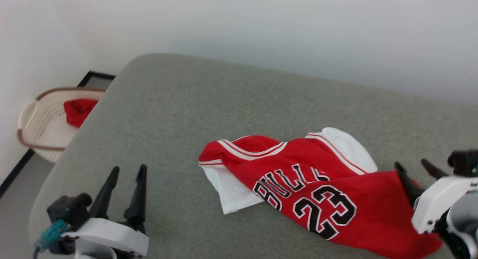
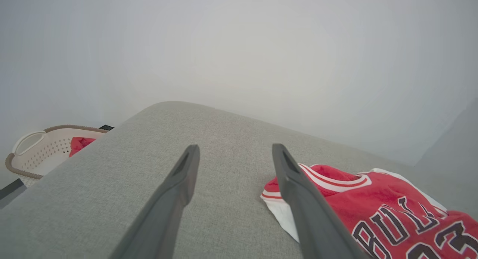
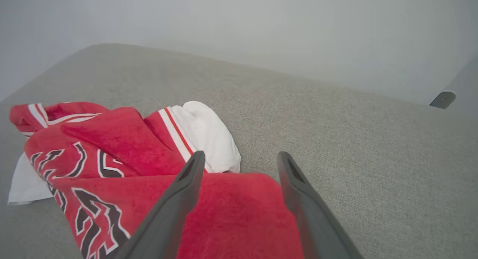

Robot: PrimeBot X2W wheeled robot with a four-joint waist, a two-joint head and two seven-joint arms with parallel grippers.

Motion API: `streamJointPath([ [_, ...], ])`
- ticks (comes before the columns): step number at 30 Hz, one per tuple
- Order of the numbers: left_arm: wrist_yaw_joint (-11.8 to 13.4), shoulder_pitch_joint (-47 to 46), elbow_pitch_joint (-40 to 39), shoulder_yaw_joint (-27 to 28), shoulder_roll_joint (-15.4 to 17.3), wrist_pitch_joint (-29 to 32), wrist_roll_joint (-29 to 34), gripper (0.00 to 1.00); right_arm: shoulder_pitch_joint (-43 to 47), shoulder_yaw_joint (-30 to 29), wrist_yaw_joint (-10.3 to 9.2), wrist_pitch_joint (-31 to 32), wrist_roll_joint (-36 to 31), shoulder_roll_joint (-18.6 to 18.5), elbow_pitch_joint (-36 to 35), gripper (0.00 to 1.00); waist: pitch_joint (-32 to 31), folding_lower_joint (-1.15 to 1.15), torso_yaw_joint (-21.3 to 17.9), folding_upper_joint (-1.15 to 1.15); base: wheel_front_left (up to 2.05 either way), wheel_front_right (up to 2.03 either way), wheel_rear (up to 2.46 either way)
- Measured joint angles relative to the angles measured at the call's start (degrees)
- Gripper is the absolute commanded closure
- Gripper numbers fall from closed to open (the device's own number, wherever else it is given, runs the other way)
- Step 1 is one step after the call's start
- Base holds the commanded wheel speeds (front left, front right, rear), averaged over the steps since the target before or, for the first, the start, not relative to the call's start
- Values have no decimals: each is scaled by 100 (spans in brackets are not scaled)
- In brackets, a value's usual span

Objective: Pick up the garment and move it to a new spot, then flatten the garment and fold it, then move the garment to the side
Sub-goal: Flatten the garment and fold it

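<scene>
Garment [image 1: 317, 176] hem beyond head view's bottom edge.

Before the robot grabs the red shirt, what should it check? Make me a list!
1. Is the left gripper open and empty: ok.
2. Is the right gripper open and empty: ok.
3. Is the right gripper at the red edge of the garment: ok. Touching it: cannot tell.
4. Is the garment flat: not ok. It is crumpled, and a fold hides part of the lettering.
5. Is there bare grey cushion for a new spot: ok, on the robot's left.
6. Is the basket out of the way: ok, it sits off the cushion.
</scene>
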Motion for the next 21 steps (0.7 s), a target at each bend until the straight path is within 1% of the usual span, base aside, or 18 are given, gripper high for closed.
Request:
streamJointPath([
  [4, -205, 44, -83, 263, -421, -1, 321, 0, -297, 68, 0, 480, 66, -259, 24, 0, 205, 0, 163, 0, 0, 0, 0],
  [8, -446, 52, -8, 434, -798, -1, 586, 0, -526, 182, -1, 961, 300, -508, 85, 0, 415, 0, 349, 0, 0, 0, 0],
  [13, -720, -30, 145, 573, -1163, -1, 866, 0, -804, 316, -1, 1446, 415, -766, 154, 0, 699, 0, 579, 0, 0, 0, 0],
  [17, -878, -165, 245, 666, -1416, -1, 1063, 0, -1009, 387, -1, 1638, 481, -879, 263, 0, 928, 0, 758, 0, 0, 0, 0],
  [21, -982, -283, 345, 704, -1637, 0, 1215, 0, -1136, 471, -1, 1792, 505, -909, 463, 0, 1132, 0, 931, 0, 0, 0, 0],
])
